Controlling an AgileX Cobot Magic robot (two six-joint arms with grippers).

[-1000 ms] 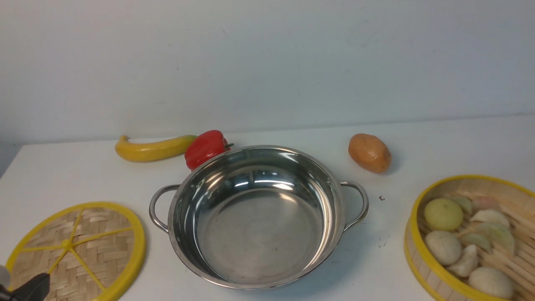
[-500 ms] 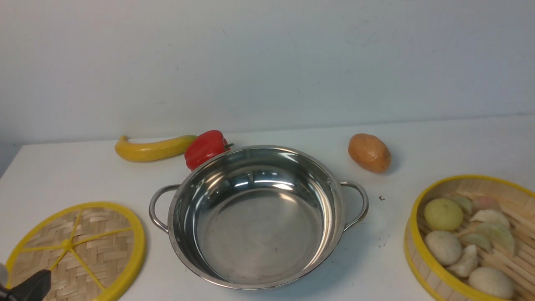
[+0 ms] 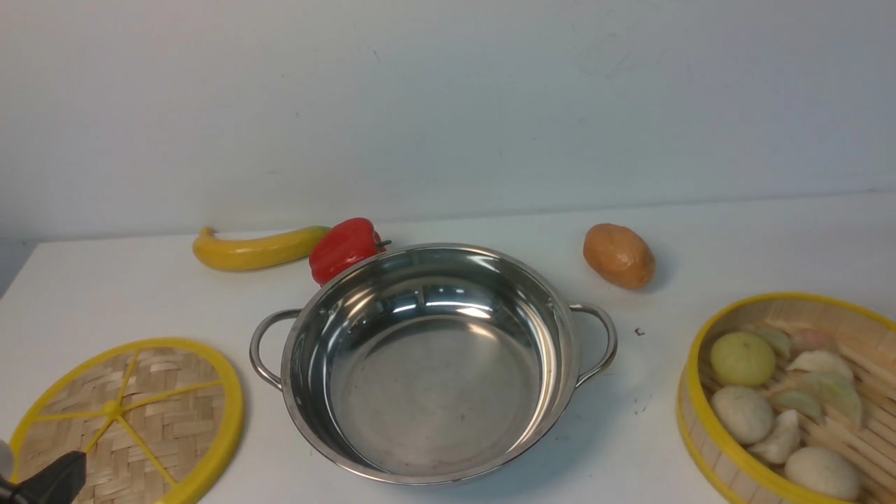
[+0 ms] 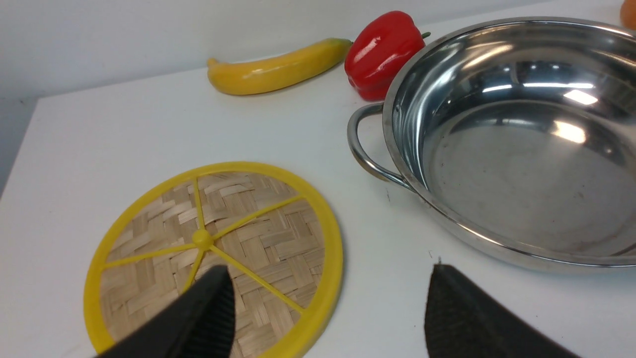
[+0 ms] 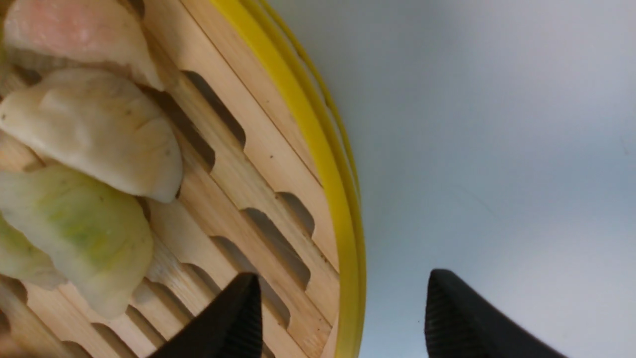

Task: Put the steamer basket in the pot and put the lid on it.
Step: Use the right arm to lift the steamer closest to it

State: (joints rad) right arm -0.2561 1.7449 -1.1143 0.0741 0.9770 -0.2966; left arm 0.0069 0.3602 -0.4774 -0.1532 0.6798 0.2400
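Note:
The shiny steel pot (image 3: 434, 364) stands empty mid-table, a looped handle on each side. Left of it the flat woven lid (image 3: 126, 420) lies on the table. My left gripper (image 4: 329, 268) hovers open high at the near left, short of the lid. The steamer basket (image 3: 791, 399) with dumplings and buns sits at the right edge. My right gripper (image 5: 343, 274) is open astride the basket's yellow rim (image 5: 318, 149), one finger over the slats and one outside.
Behind the pot, a yellow banana (image 3: 255, 248) and a red pepper (image 3: 346, 245) lie at the left, the pepper close to the pot's rim. A potato (image 3: 619, 255) lies at the back right. A pale wall bounds the table's far side.
Almost nothing. The left finger at the front view's lower left corner has shifted very slightly; pot, lid and basket stay put.

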